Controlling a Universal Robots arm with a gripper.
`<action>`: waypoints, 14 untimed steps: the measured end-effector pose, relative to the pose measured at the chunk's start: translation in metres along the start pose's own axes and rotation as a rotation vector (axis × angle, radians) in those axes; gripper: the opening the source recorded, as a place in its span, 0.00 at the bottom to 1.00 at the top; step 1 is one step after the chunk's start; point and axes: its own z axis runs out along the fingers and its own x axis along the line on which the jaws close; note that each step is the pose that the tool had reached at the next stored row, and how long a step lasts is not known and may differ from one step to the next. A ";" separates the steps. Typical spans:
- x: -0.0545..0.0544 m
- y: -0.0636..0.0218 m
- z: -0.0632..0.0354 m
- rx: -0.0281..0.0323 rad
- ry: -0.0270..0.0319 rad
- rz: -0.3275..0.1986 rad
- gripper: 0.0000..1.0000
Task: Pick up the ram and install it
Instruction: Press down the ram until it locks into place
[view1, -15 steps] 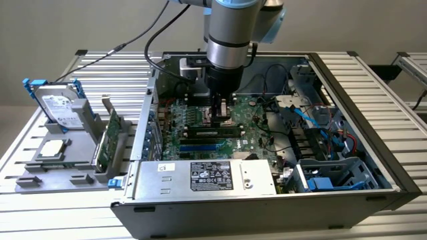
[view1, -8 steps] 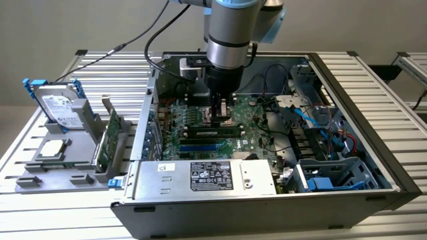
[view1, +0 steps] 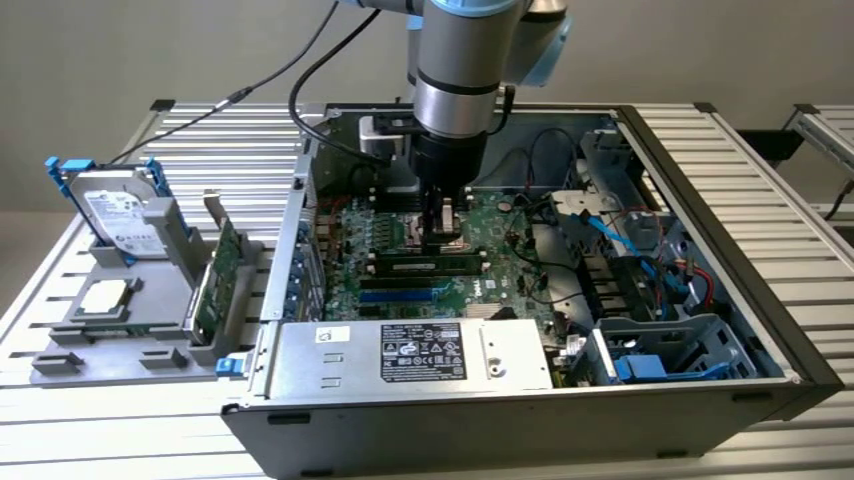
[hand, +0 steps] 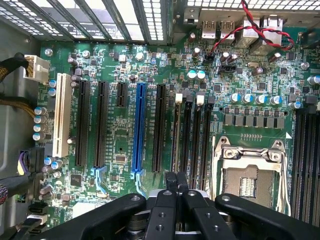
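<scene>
In the exterior view the ram, a long narrow stick with dark chips, stands in a black memory slot of the motherboard inside the open computer case. My gripper reaches straight down just behind it, beside the CPU socket, with its fingers together and nothing between them. The wrist view has the shut gripper hiding the near part of the memory slots, whose white latches show at the far end. The open CPU socket lies right beside them. I cannot tell whether the fingertips touch the ram.
On the exterior view's left, a grey holder carries a silver hard drive with blue rails, a green expansion card and a processor chip. The power supply, the case walls, loose cables and a drive cage surround the motherboard.
</scene>
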 end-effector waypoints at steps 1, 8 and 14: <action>0.000 -0.0008 0.0000 0.0000 0.0000 0.000 0.11; -0.001 -0.0034 0.0046 0.0002 -0.0002 0.000 0.11; -0.002 -0.0040 0.0127 -0.0005 0.0010 0.000 0.11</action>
